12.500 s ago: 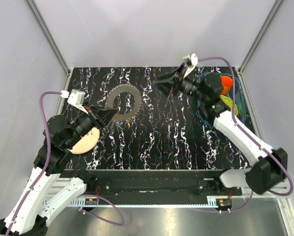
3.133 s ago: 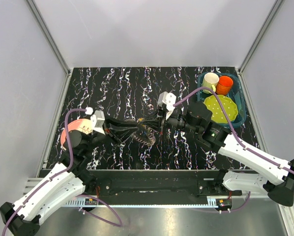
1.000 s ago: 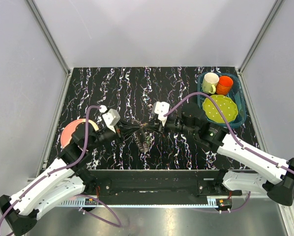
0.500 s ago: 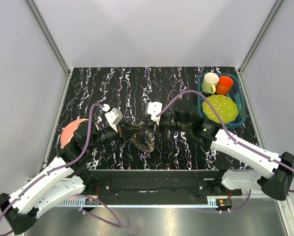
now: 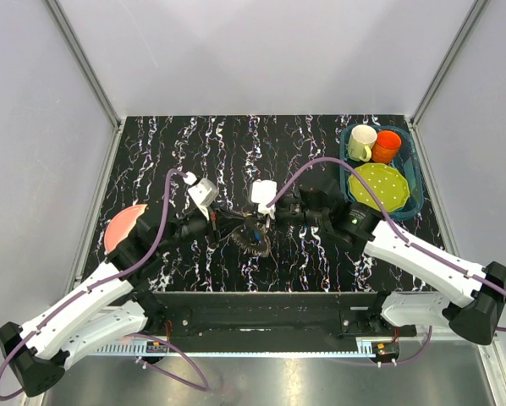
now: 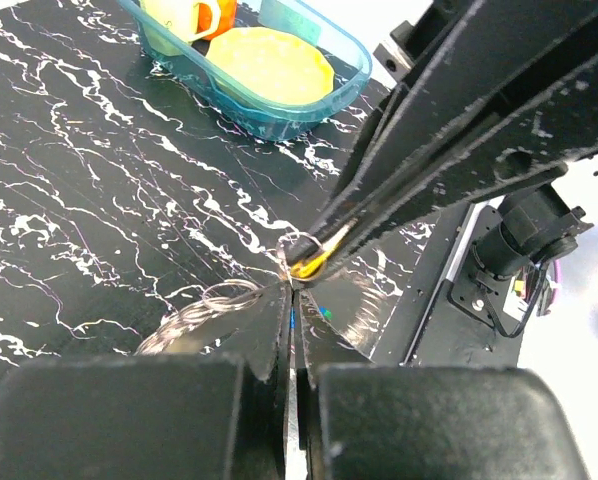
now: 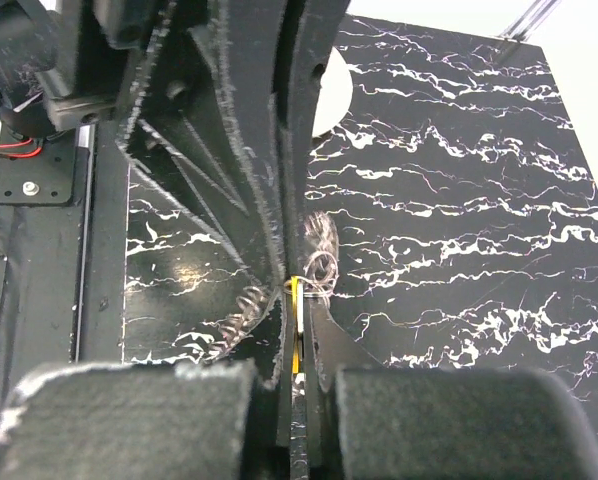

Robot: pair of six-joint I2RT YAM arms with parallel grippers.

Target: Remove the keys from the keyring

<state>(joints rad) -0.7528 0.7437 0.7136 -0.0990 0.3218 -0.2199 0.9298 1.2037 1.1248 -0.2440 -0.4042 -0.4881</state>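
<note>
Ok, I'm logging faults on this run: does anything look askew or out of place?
Only the keyring: it stands tilted on edge between the left gripper and the right gripper pinching a yellow key, not flat on the table. Nothing looks spilled.

Shiny metal keyring [image 5: 252, 242], glossy marbled table [image 5: 236, 144], translucent plastic tub [image 6: 289, 112]

A black white-veined desk [image 5: 236, 144] is carrying a teal tub [image 5: 416, 169] at its far right corner. Inside, a cream mug [image 5: 362, 142] and an orange cup [image 5: 387, 145] are standing side by side behind a green dotted plate [image 5: 378, 188]. What appears to be a pink disc [image 5: 122, 230] is lying near the left edge, only partly showing.
</note>
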